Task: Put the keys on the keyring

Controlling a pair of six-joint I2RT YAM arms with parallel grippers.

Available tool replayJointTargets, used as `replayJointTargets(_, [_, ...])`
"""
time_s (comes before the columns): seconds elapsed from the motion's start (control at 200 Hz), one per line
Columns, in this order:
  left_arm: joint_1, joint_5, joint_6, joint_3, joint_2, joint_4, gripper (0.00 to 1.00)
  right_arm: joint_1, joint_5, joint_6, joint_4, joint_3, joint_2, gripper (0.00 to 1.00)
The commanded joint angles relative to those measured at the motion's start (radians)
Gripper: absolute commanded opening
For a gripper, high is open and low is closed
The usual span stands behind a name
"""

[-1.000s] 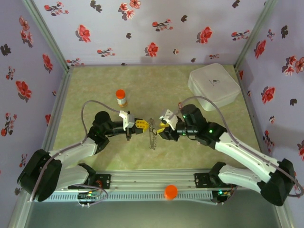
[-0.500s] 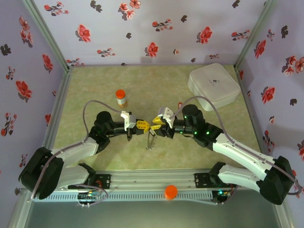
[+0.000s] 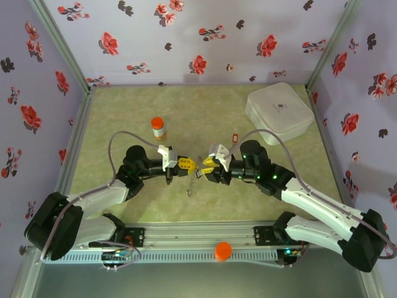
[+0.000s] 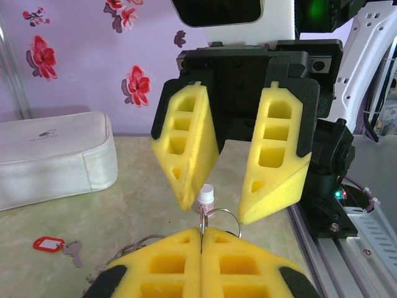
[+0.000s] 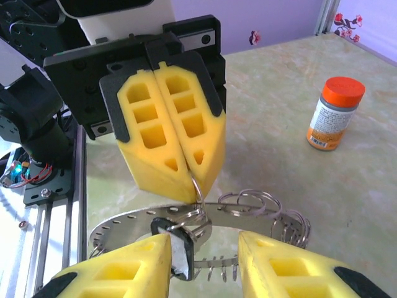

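1. Left gripper [image 4: 201, 236] — jaws pressed tight together, pinching a thin wire loop of the keyring [image 5: 124, 225], which hangs below the fingertips, clear of the table [image 3: 124, 105].
2. Right gripper [image 5: 205, 246] faces it tip to tip, jaws partway apart and clamped on nothing; the dark-tagged key [image 5: 177, 243] on the keyring lies against one pad.
3. Red-tagged key [image 4: 49, 243] lies on the table, well apart — nearer the white case [image 4: 49, 158].

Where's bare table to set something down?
Free: the far strip between the orange-capped bottle and the white plastic box, plus the far-left corner. Crowded: mid-table, where the left gripper and right gripper meet at the flat grey keyring.
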Motion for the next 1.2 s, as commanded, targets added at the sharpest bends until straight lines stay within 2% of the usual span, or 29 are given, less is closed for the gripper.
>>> replayJointTargets(0.0, [-0.009, 0.015, 0.025, 0.012, -0.008, 0.048, 0.00, -0.008, 0.031, -0.017, -0.048, -0.012, -0.045, 0.35])
replayJointTargets(0.14, [-0.009, 0.006, 0.033, 0.012, -0.007, 0.047, 0.00, -0.009, 0.028, 0.047, -0.017, -0.004, -0.074, 0.36])
replayJointTargets(0.315, [-0.008, -0.001, 0.035, 0.012, -0.003, 0.044, 0.00, -0.004, 0.028, 0.194, 0.083, -0.002, -0.038, 0.36])
replayJointTargets(0.675, [-0.009, -0.040, 0.047, 0.009, -0.008, 0.040, 0.00, 0.006, -0.043, 0.287, 0.102, 0.008, 0.029, 0.21])
replayJointTargets(0.78, [-0.009, -0.064, 0.060, 0.007, -0.012, 0.034, 0.00, 0.007, -0.056, 0.314, 0.104, 0.001, 0.026, 0.23])
replayJointTargets(0.85, [-0.009, -0.073, 0.066, 0.006, -0.014, 0.030, 0.00, 0.007, -0.042, 0.347, 0.112, 0.002, 0.026, 0.29])
replayJointTargets(0.93, [-0.009, -0.085, 0.073, 0.003, -0.017, 0.029, 0.00, 0.007, -0.014, 0.425, 0.136, 0.003, 0.026, 0.31])
replayJointTargets(1.195, [-0.009, -0.134, 0.088, 0.000, -0.023, 0.032, 0.00, 0.010, 0.083, 0.617, 0.047, 0.041, 0.039, 0.24])
